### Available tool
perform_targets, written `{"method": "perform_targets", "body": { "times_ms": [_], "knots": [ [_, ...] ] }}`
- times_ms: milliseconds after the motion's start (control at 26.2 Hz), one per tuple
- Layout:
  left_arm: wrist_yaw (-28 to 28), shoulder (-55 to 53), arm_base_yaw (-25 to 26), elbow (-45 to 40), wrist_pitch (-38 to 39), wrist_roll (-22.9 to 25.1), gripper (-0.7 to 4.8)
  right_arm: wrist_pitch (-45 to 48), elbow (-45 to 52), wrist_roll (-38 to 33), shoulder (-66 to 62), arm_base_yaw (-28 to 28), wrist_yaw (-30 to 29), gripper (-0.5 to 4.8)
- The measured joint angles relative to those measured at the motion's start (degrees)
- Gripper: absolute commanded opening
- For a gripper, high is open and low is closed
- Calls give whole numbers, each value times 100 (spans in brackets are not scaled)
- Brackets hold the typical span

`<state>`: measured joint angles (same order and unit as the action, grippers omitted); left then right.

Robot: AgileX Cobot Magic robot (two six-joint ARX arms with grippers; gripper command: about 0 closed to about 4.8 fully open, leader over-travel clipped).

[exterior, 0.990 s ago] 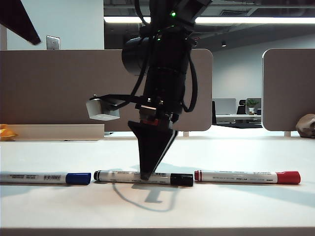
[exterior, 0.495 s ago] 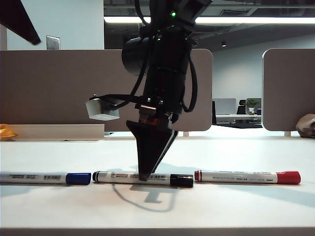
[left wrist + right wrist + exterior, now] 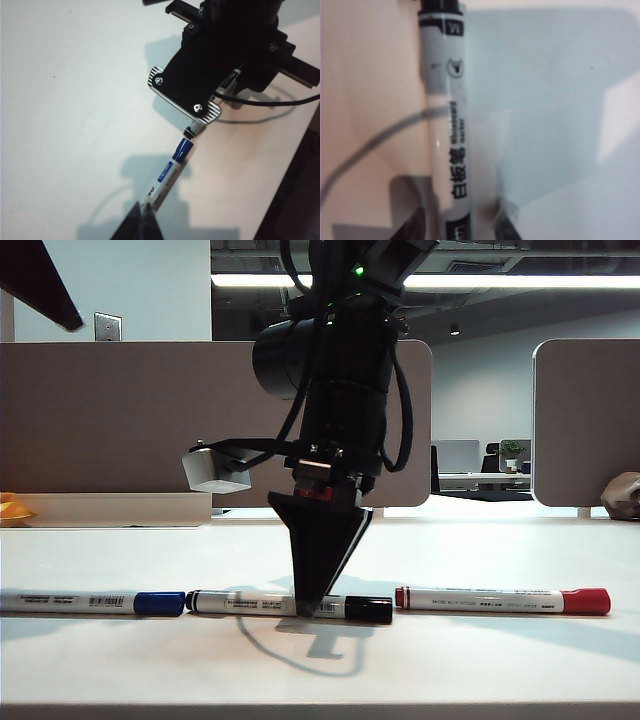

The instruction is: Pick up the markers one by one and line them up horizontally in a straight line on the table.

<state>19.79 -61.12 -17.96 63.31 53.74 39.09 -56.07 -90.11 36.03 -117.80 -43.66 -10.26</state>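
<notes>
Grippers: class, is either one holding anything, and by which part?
Nothing is held. The right gripper stands open astride the black marker, at its barrel, which lies on the table; the left gripper hangs shut above the blue marker.

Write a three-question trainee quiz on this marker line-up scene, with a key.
1. Which cap colour is on the middle marker?
2. True or false: the right gripper has its open jaws either side of that marker.
3. Where is the left gripper: A) shut, above the blue-capped marker; B) holding the red-capped marker?

Key: 1. Black. 2. True. 3. A.
</notes>
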Motion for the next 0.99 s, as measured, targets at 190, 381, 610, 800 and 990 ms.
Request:
{"method": "perform_targets", "body": {
  "times_ms": [190,381,610,800,990],
  "knots": [
    [0,0,0,0,-13,2,-6,13,20,2,13,-11,155,180],
    [0,0,0,0,-15,2,-6,-28,20,138,20,-17,354,180],
    [0,0,0,0,-17,0,-6,-85,20,409,26,-17,651,180],
    [0,0,0,0,-15,0,-6,-149,20,708,28,-20,798,180],
    [0,0,0,0,-17,2,-6,-197,20,960,28,-17,874,180]
  ]
}}
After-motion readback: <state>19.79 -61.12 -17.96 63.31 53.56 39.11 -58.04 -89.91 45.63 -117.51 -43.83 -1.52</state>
